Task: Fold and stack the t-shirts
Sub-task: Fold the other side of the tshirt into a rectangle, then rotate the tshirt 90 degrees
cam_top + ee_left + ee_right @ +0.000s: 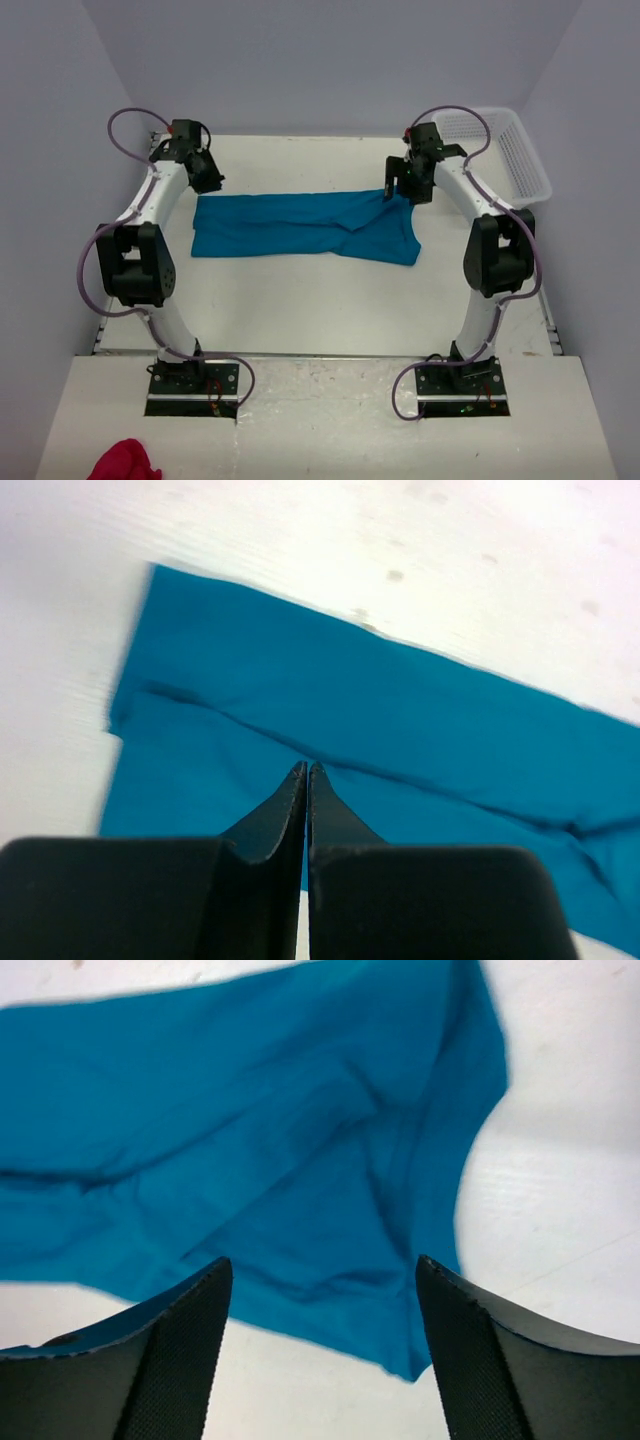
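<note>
Teal t-shirt first: it lies across the middle of the desk as a long band running left to right. A lengthwise crease shows in both wrist views, so I judge that the sides have been brought in and the first fold is made. Its right end is wider and looser, with a flap drooping toward the near edge, which I take for a part not yet squared up. What is left, as I reckon it, is tidying that end, folding the band across its length into a compact packet, and then stacking. I see only this one shirt on the desk and no pile begun. A white mesh basket stands at the far right corner, apart from the shirt. The left arm reaches over the band's left end, and the left jaws are pressed together on nothing, just above the fabric. The right arm reaches over the right end, and the right jaws are spread wide, gripping nothing, with the cloth below them. A small red cloth sits on the lower ledge by the left base; I cannot tell whether it is another shirt.
</note>
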{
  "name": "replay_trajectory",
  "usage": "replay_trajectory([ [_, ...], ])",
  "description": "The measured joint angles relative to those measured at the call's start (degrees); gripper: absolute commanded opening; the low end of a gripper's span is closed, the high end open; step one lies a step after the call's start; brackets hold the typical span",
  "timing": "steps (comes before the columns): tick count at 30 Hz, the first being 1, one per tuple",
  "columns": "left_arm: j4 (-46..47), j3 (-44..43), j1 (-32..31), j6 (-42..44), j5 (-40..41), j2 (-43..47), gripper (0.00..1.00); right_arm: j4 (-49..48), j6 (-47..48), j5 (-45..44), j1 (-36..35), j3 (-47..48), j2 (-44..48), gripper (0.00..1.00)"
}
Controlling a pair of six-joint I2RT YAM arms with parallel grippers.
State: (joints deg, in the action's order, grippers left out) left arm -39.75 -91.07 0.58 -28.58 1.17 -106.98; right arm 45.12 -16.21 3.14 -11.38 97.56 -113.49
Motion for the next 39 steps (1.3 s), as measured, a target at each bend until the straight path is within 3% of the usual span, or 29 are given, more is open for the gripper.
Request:
replay_trajectory([
  [6,6.23,7.78,-8.79,-1.84,-7.19,5.75,0.00,-1.55,-0.79,8.50,-4.09,-2.95,3.15,0.58],
  [9,7.26,10.80,-13.25,-2.12,-9.68,5.31,0.00,-2.03,-0.90,10.10,-7.23,-2.75,1.66,0.44],
  [12,7.58,12.28,-16.33,-2.03,-10.93,5.25,0.00,-2.43,-1.16,11.54,-9.62,-2.71,0.04,0.10],
  [14,8.33,12.61,-18.12,-1.88,-11.39,5.18,0.00,-2.69,-1.66,11.72,-10.25,-2.84,-0.96,0.00],
  [27,14.97,12.00,-26.95,-2.54,-16.22,-6.38,0.00,-4.37,-2.14,11.04,-10.21,-7.52,-1.55,0.00],
  [39,17.00,12.31,-28.87,-3.37,-16.98,-7.37,0.00,-5.79,-2.14,9.81,-10.21,-8.72,-6.05,0.00],
])
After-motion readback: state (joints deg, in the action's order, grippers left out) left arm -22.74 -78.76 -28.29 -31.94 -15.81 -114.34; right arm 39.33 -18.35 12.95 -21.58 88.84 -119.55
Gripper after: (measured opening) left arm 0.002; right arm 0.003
